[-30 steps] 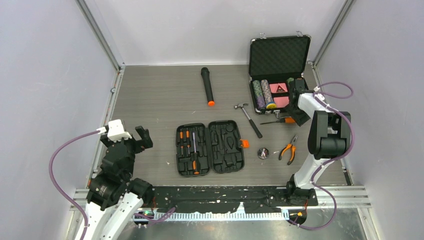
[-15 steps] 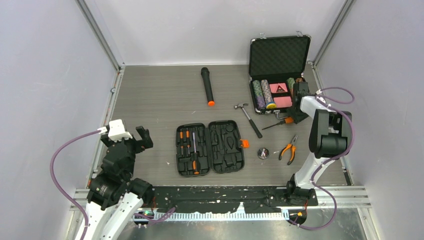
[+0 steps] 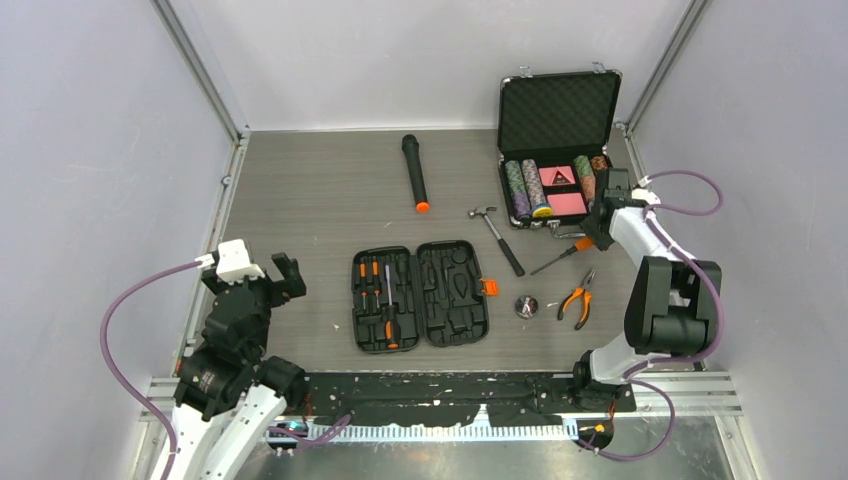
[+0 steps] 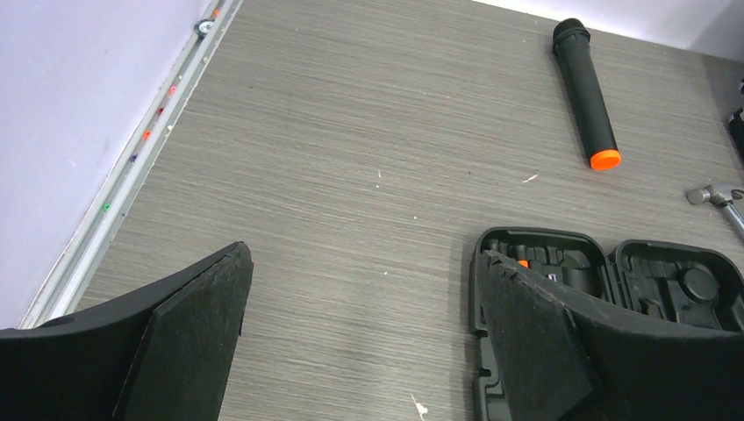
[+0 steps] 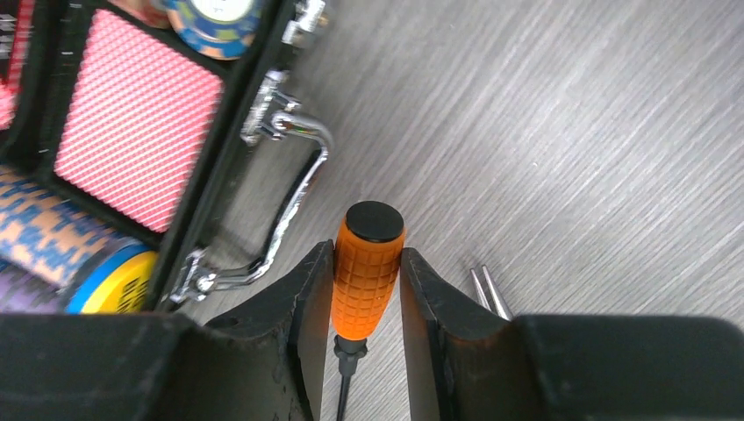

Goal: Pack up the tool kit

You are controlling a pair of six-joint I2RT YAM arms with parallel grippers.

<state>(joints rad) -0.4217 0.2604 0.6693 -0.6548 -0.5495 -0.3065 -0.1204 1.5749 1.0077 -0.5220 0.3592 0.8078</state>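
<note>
The tool kit (image 3: 455,300) lies open and flat at the table's middle, with orange-handled screwdrivers (image 3: 378,290) in its left half; its corner shows in the left wrist view (image 4: 667,281). A loose screwdriver (image 3: 560,252) lies in front of the chip case. My right gripper (image 3: 592,236) is shut on its orange handle (image 5: 367,263), both fingers pressed against it, gripper (image 5: 367,249) low over the table. The hammer (image 3: 497,240) and pliers (image 3: 576,298) lie loose right of the kit. My left gripper (image 3: 264,280) hangs open and empty (image 4: 364,254), left of the kit.
A metal-edged case of poker chips (image 3: 555,150) stands open at the back right, its chrome handle (image 5: 289,202) just left of my right fingers. A black microphone (image 3: 415,172) lies at the back middle. A small round silver thing (image 3: 526,306) sits beside the pliers.
My right gripper has shifted right and forward along the screwdriver, and its jaws have shut on the orange handle. The screwdriver has swung slightly. The left arm has not moved.
</note>
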